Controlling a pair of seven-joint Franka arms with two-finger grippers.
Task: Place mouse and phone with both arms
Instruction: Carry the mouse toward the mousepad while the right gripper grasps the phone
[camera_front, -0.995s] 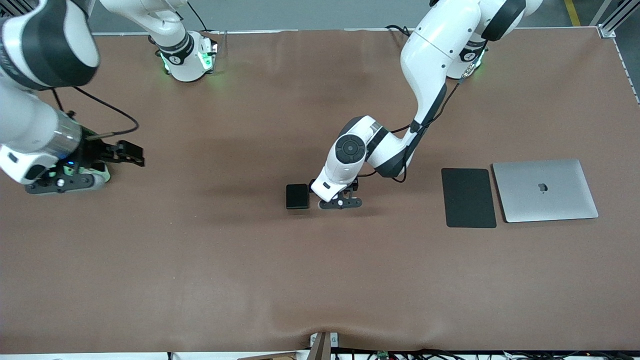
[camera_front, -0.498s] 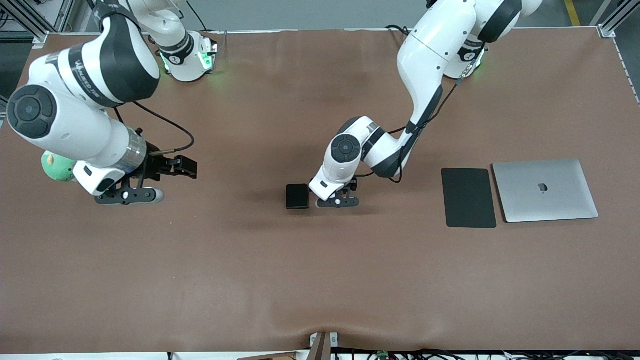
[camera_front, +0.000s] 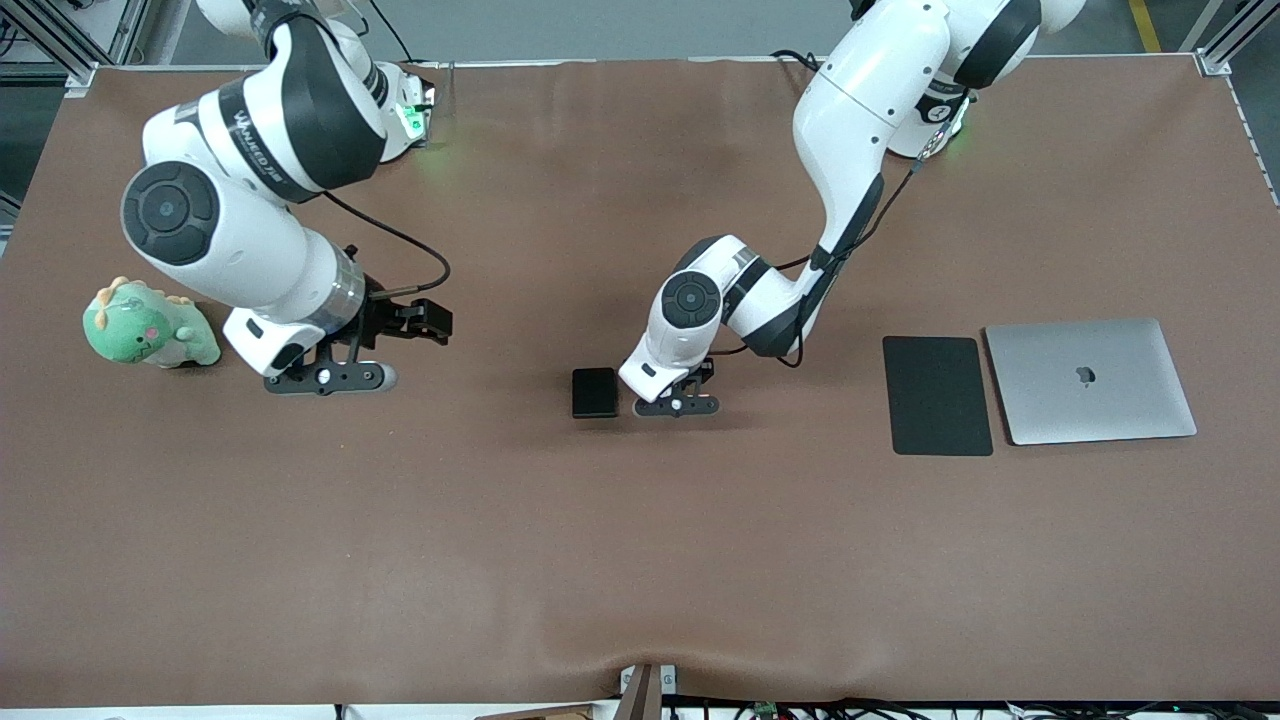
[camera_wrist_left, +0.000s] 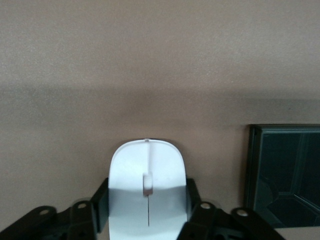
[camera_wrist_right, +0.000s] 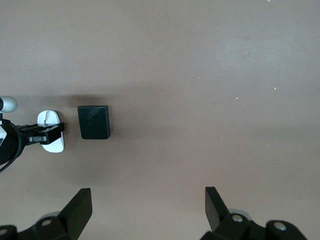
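The white mouse (camera_wrist_left: 147, 192) sits between my left gripper's (camera_wrist_left: 147, 212) fingers, low at the table in the middle. The hand hides it in the front view. The left gripper (camera_front: 676, 403) is shut on the mouse, right beside the black phone (camera_front: 595, 392), which lies flat on the table. The phone also shows in the left wrist view (camera_wrist_left: 287, 172) and in the right wrist view (camera_wrist_right: 94, 122), next to the mouse (camera_wrist_right: 51, 131). My right gripper (camera_front: 328, 377) hangs open and empty (camera_wrist_right: 148, 207) over bare table toward the right arm's end.
A green dinosaur plush (camera_front: 148, 325) sits near the right arm's end of the table. A flat black mouse pad (camera_front: 937, 395) and a closed silver laptop (camera_front: 1090, 380) lie side by side toward the left arm's end.
The right arm has swung from the table's edge toward the middle, uncovering the green plush. The left gripper has stayed almost in place with the mouse beside the phone.
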